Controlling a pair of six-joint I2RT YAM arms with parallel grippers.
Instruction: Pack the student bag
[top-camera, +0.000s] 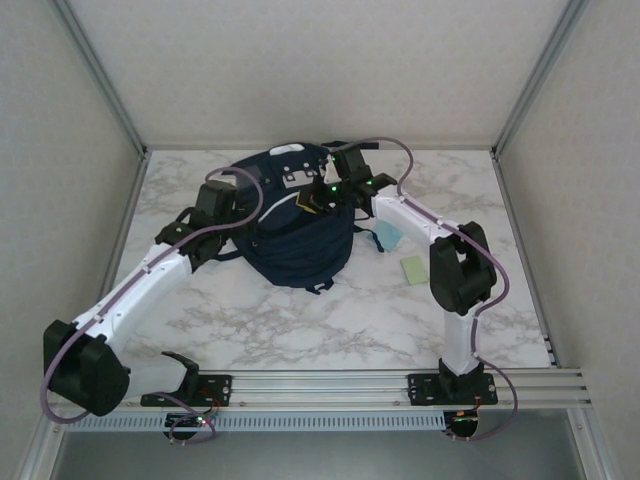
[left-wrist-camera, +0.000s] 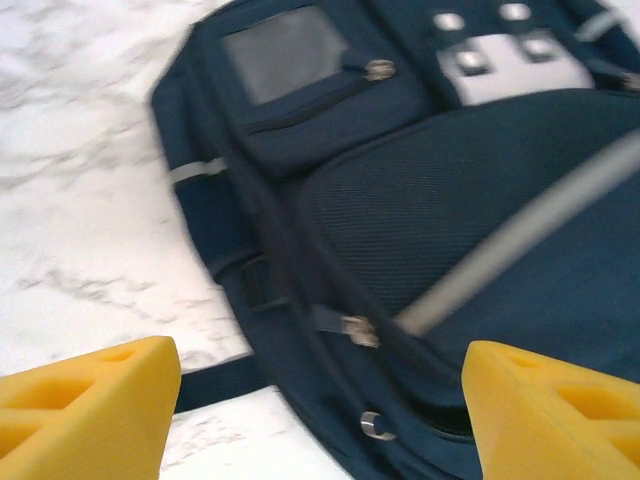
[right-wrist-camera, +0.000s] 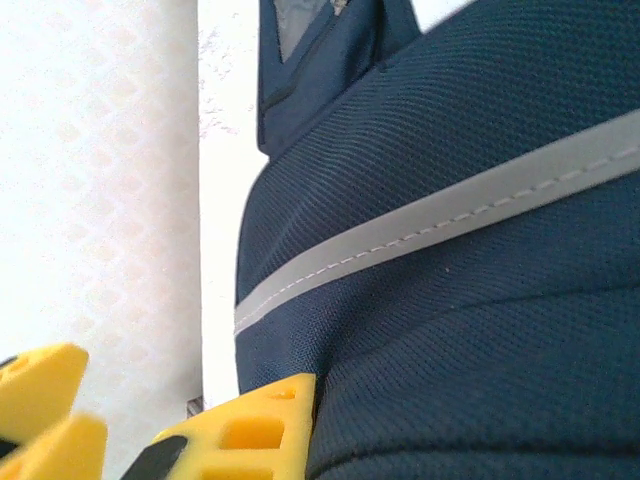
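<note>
The student bag (top-camera: 300, 240) lies in the middle of the table, dark navy with a grey stripe (right-wrist-camera: 440, 215) and a grey square patch (left-wrist-camera: 285, 50). My left gripper (top-camera: 230, 208) hovers at the bag's left side. Its yellow fingers (left-wrist-camera: 90, 410) stand wide open, with the bag's side, a strap and a small buckle (left-wrist-camera: 360, 328) below them, and it holds nothing. My right gripper (top-camera: 324, 198) sits on the bag's top near the white tabs. It is shut on a fold of the navy fabric, with one yellow finger (right-wrist-camera: 250, 430) pressed against the cloth.
A light blue item (top-camera: 388, 235) and a pale green pad (top-camera: 414, 270) lie on the marble table right of the bag, beside the right arm. Metal frame posts and white walls close in the back and sides. Bare tabletop lies in front of the bag.
</note>
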